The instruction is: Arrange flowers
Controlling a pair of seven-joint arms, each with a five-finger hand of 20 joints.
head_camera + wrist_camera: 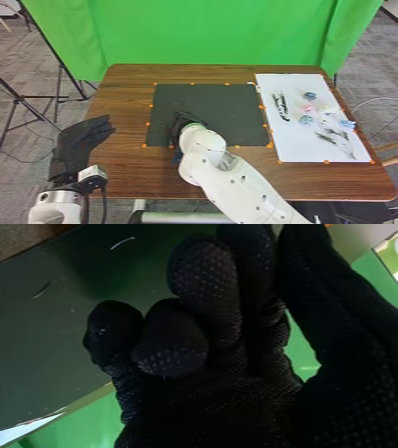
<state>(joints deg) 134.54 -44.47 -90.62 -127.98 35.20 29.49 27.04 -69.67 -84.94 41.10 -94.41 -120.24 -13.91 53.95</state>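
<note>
Colleague: Start with the head view. How far along are we?

Operator: Hardly begun, I'd judge. I see the flowers [307,108] lying loose on the white sheet [293,153], over on my right side: blue, pink and pale heads, with the leafy stems [336,143] near them and a dark twig [282,106] to their left. They're spread flat, ungathered, so nearly all the arranging looks to be left.

Colleague: And your hands?

Operator: My left hand [73,145] is at the table's [121,120] left edge, loosely open and holding nothing, well apart from the flowers. My right hand [185,121] is over the dark mat [218,102], also away from them.

Colleague: Now the right wrist view. Does that settle whether you've got a stem?

Operator: No. The right hand is large against the mat, with the green curtain [84,426] beyond it, and it's closed, but I can't tell whether it's clamped on something. I can't count a flower as picked up from this. As I read it, picking, placing and grouping them remain the work ahead.
</note>
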